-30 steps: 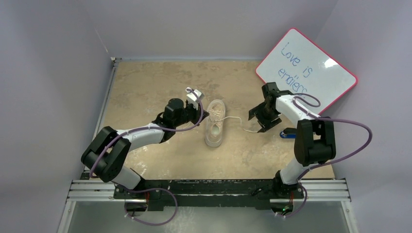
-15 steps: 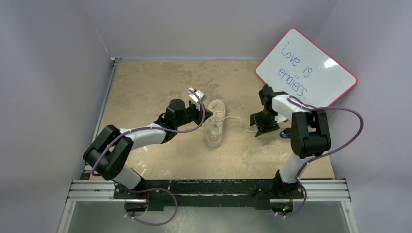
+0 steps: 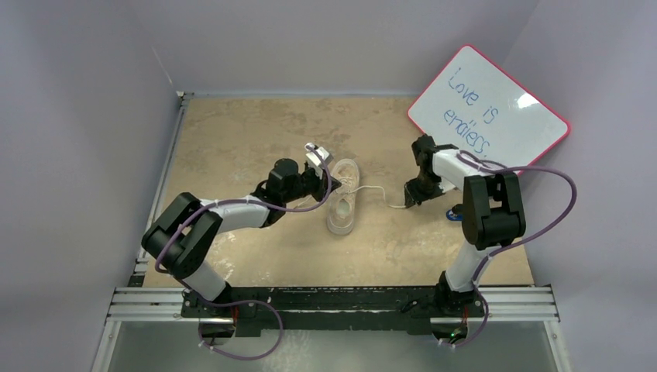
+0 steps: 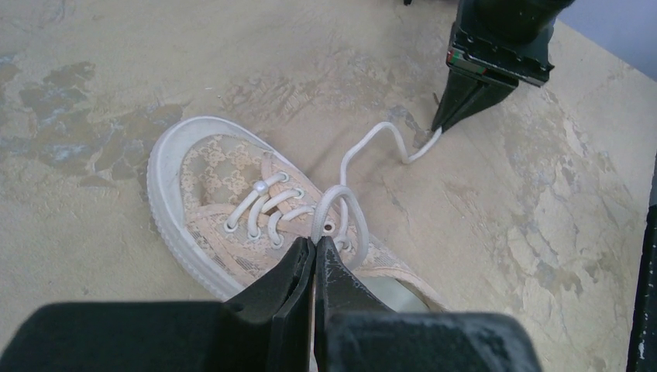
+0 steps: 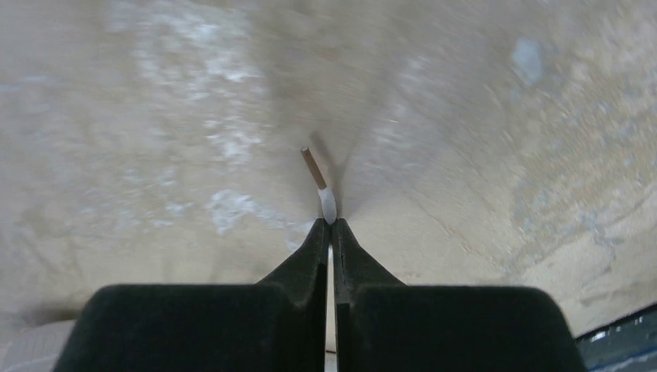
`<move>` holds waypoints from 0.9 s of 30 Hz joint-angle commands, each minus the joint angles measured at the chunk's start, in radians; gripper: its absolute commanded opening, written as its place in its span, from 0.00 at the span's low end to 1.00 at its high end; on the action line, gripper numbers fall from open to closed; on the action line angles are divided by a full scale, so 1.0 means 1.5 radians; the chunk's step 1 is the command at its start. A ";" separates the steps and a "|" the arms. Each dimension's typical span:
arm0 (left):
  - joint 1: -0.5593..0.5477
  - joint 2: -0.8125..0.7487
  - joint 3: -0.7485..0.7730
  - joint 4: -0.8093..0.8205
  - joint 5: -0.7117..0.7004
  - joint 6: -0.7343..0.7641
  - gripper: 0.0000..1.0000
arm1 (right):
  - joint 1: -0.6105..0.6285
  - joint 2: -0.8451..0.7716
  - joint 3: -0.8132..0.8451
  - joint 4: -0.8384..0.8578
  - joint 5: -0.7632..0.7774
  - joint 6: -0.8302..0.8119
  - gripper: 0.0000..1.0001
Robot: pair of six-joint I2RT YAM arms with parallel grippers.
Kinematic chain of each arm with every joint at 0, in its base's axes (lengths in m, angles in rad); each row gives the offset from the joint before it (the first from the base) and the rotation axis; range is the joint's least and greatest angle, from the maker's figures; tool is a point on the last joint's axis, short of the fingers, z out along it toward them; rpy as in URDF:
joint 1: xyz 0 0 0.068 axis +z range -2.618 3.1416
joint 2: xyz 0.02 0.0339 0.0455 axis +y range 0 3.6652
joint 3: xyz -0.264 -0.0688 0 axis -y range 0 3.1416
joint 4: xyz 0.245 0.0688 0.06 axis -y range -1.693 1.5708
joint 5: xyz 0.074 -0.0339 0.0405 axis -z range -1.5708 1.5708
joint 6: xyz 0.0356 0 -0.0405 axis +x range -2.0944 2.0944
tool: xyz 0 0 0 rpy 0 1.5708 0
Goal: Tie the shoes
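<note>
One sneaker [image 3: 342,203] is on the table [image 3: 248,132], cream canvas with a pale rubber sole, near the middle of the mottled tan top. In the top view its long axis runs almost 12 to 6. The toe cap points to 12, tipped slightly toward 1, and the open heel end faces 6, toward the arm bases. It stands upright on its sole.

Two arms reach in, one gripper each. The left gripper [image 4: 315,246] comes at the shoe from 9 o'clock. Its fingers are pressed together over the upper eyelets, with one strand of the lace loop [image 4: 343,203] running down between the tips, so it appears to pinch that loop. The right gripper [image 5: 330,229] is at 3 o'clock from the shoe, near it but apart, tips down at the table surface. Its fingers are closed tight on the loose lace [image 4: 370,147], and the white end with its brown tip sticks out just past the fingertips. That single strand runs in a wavy line from the eyelets out toward 3.

One whiteboard [image 3: 488,108] with a pink-red rim leans at 2 o'clock, with "Love is endless" handwritten on it. One small blue stapler [image 3: 457,214] lies at 3 o'clock, beyond the right gripper and partly hidden by the right arm.
</note>
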 commanded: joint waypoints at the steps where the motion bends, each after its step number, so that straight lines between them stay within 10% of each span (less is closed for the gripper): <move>1: -0.003 0.012 0.034 0.058 0.030 0.009 0.00 | 0.009 -0.042 0.056 0.089 0.054 -0.148 0.00; 9: -0.003 0.037 0.034 0.101 0.038 -0.020 0.00 | 0.010 -0.138 0.034 0.463 -0.201 -0.527 0.00; 27: -0.006 0.014 -0.016 0.123 0.042 0.054 0.00 | 0.149 0.089 0.382 0.436 -0.616 -0.603 0.00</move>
